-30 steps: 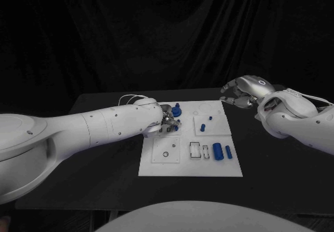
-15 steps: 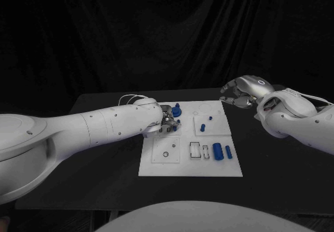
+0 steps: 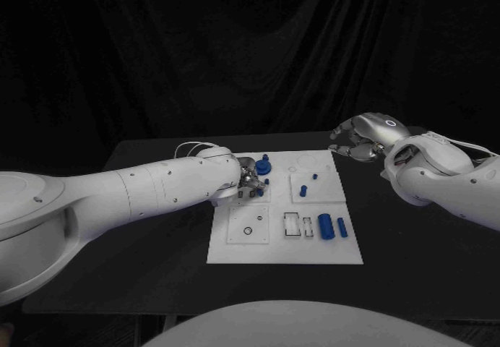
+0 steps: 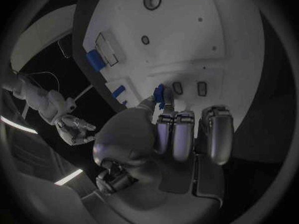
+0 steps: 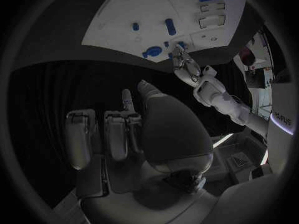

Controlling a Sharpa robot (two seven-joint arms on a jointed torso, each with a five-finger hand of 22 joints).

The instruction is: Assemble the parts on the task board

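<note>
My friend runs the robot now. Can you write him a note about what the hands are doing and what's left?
Left hand: over the board's far left part, pinching a small blue part above two small slots.
Right hand: off the board's far right corner, above the table, fingers curled, holding nothing.
Done: a round blue part and a small peg stand in the far half, as far as I can tell.
Left: seat the pinched part; a big cylinder and a thin one lie loose near the right edge.

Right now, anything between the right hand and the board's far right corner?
No. In the head view the right hand hovers past the white board's far right corner, and the black table between them is bare.
</note>
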